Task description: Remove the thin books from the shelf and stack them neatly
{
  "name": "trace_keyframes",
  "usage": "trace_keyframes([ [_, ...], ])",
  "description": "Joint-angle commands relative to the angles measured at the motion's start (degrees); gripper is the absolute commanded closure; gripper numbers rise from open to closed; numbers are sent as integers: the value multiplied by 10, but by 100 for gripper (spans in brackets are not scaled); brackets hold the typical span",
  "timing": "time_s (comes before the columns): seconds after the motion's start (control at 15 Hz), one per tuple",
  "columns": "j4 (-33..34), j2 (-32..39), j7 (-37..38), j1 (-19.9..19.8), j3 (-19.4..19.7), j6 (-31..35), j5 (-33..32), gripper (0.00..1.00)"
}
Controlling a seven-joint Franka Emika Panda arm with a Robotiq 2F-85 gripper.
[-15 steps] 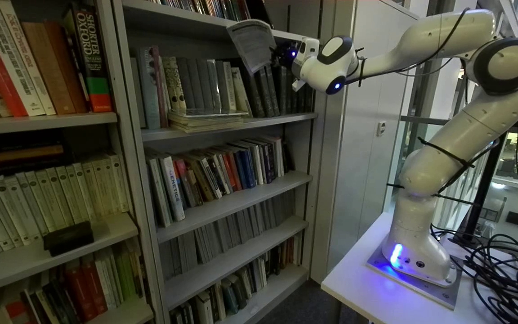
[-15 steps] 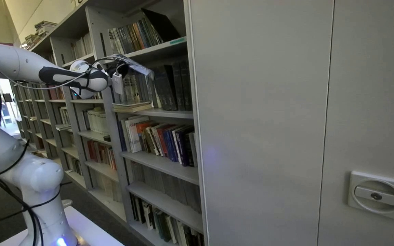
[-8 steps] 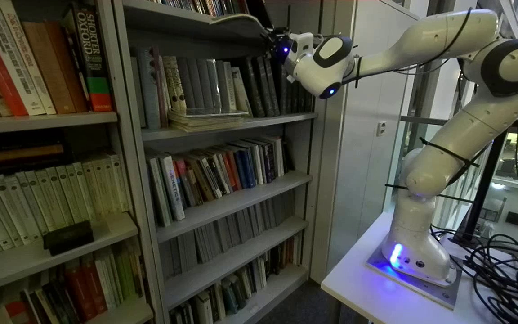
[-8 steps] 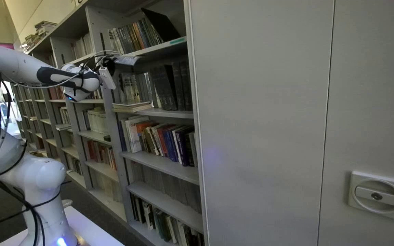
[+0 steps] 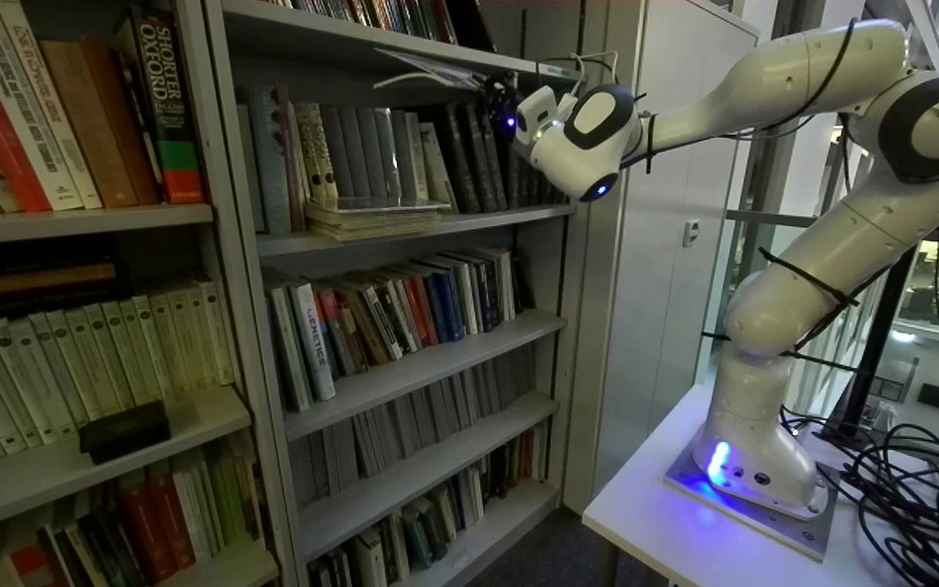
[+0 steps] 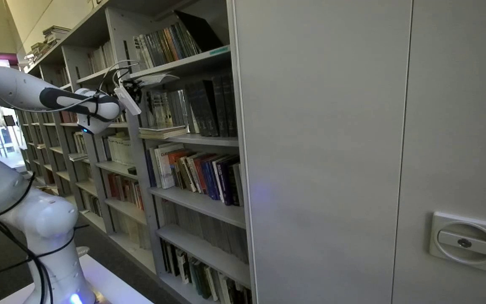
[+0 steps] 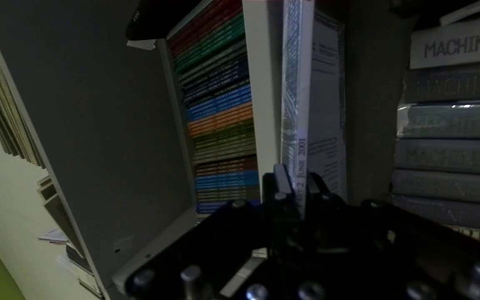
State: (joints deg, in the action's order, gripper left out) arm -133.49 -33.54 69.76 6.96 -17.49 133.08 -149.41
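A tall grey metal bookcase (image 5: 229, 163) is filling the background. On a flat grey metal shelf (image 5: 518, 217), a stack of slim, pale-edged books (image 5: 376, 220) is lying flat before a row of upright grey volumes (image 5: 363, 147). The black two-fingered claw (image 7: 297, 183) is gripping a slim, glossy, white-spined book (image 7: 304, 104) near one end of its spine, well above the stack; in an exterior view its glossy cover (image 5: 449, 72) is fanning apart from the rest.

The step in hand is probably aiming at a neat placement on the stack. Doing it well would be requiring a slow descent clear of the upper grey board (image 5: 331, 24), levelling the book before contact and matching its edges to those below. The claw should be letting go only once the cover is lying flat; any sideways push could be shifting the stack's slick-looking top.

Pose: the white jointed arm (image 5: 844, 236) is standing on a white desk (image 5: 641, 505), its forearm running close to level towards the bookcase, its wrist joint sitting lower than the claw, which is pointing slightly upward and showing just below the upper grey board.
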Motion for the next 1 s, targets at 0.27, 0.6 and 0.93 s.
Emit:
trace_keyframes([
  [0.27, -32, 14, -64, 38, 77, -11, 0, 98],
  [0.6, -45, 20, -83, 77, 109, -8, 47, 98],
  [0.93, -58, 20, -141, 100, 98, -14, 160, 98],
])
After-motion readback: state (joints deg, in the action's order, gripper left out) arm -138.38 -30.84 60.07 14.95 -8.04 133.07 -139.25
